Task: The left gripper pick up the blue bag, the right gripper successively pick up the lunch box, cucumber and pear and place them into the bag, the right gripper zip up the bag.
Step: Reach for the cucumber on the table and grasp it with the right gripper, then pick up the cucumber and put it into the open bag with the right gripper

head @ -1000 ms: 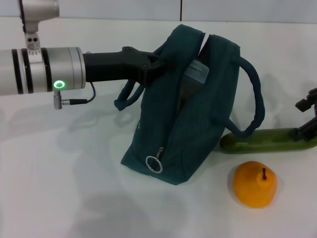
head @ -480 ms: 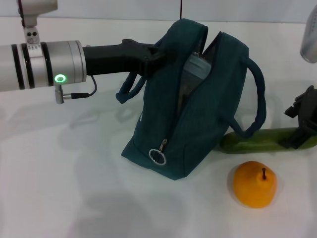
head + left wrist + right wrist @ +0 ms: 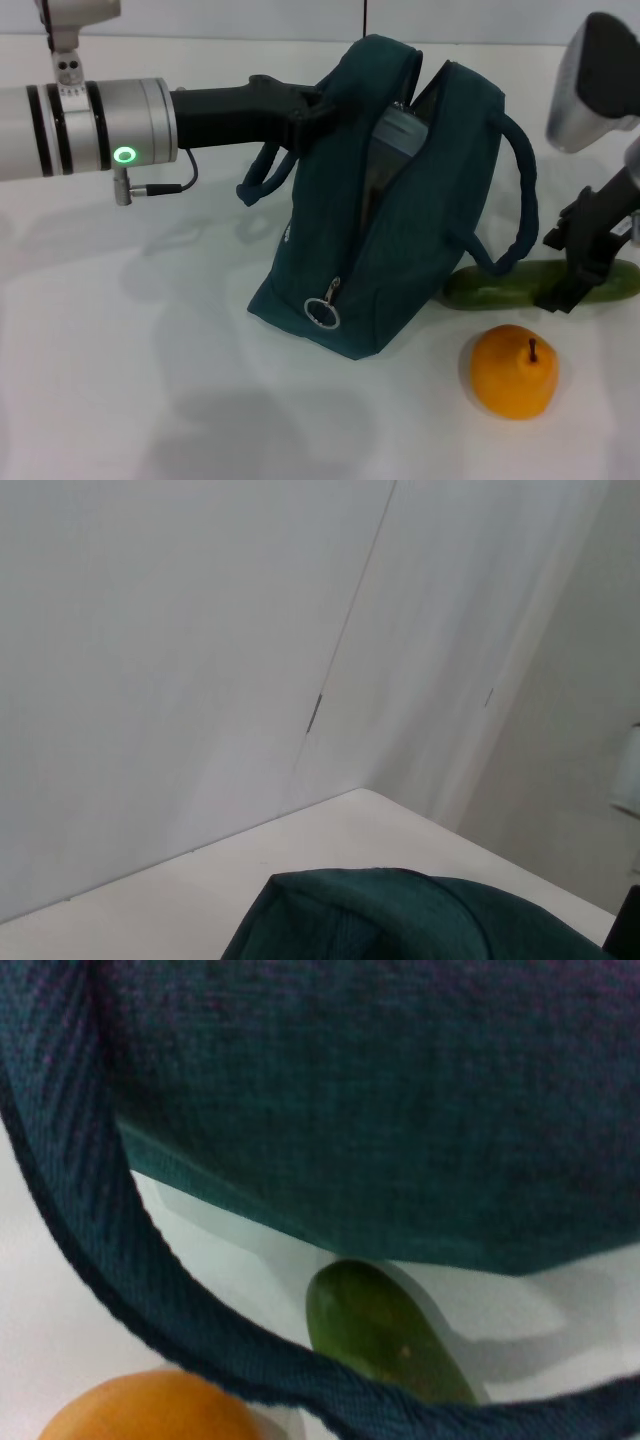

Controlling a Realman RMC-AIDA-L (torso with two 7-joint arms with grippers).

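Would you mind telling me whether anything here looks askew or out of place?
Only slightly: the dark teal-blue fabric bag leans, held open by the left gripper, and its far handle droops onto the long green cucumber that the right gripper is reaching for.

The blue bag (image 3: 400, 200) is matt woven cloth with coarse webbing handles and a shiny metal ring pull (image 3: 321, 314). The cucumber (image 3: 500, 285) has smooth, faintly glossy skin; the pear (image 3: 513, 371) looks matt and finely dimpled. The left end effector (image 3: 305, 115) is matt black plastic behind a brushed-metal wrist. The worktop (image 3: 120, 380) is smooth, matt white.
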